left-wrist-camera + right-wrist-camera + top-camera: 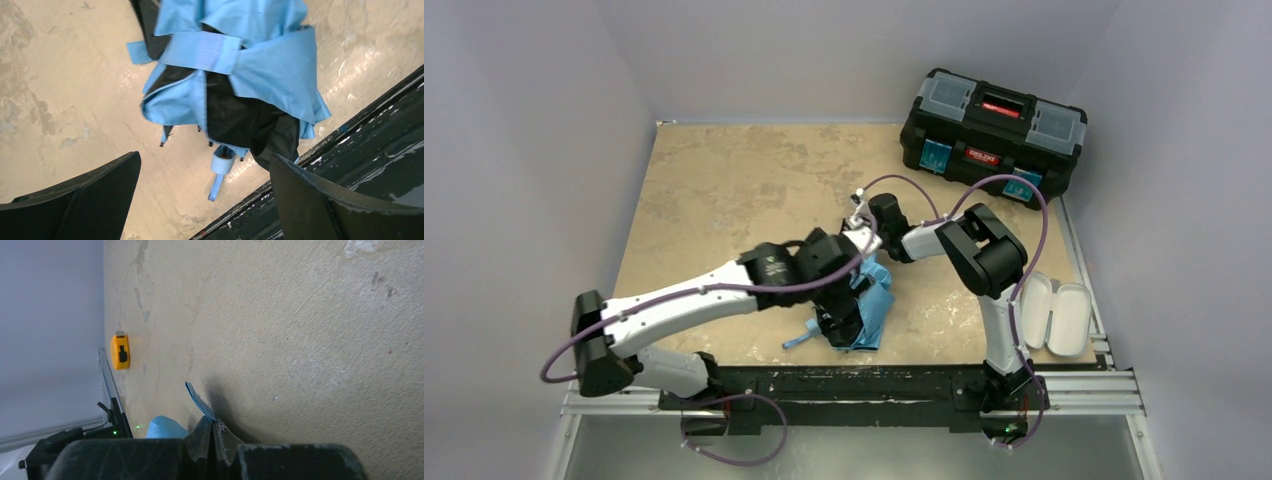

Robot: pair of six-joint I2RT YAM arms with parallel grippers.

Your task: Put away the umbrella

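Left gripper (204, 157) fingers (95, 195) gaped at the frame's bottom, the umbrella (260, 80) lying just beyond on the table (60, 90) — long axis up the frame, handle (221, 164) toward the gap — while the right gripper (212, 435) pinched its blue edge.

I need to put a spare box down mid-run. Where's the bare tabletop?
The far-left table, bordered by the left wall, back wall and toolbox, is bare. Crowded: the near middle, where the left arm and right arm meet over the umbrella, and the right edge by the open case.
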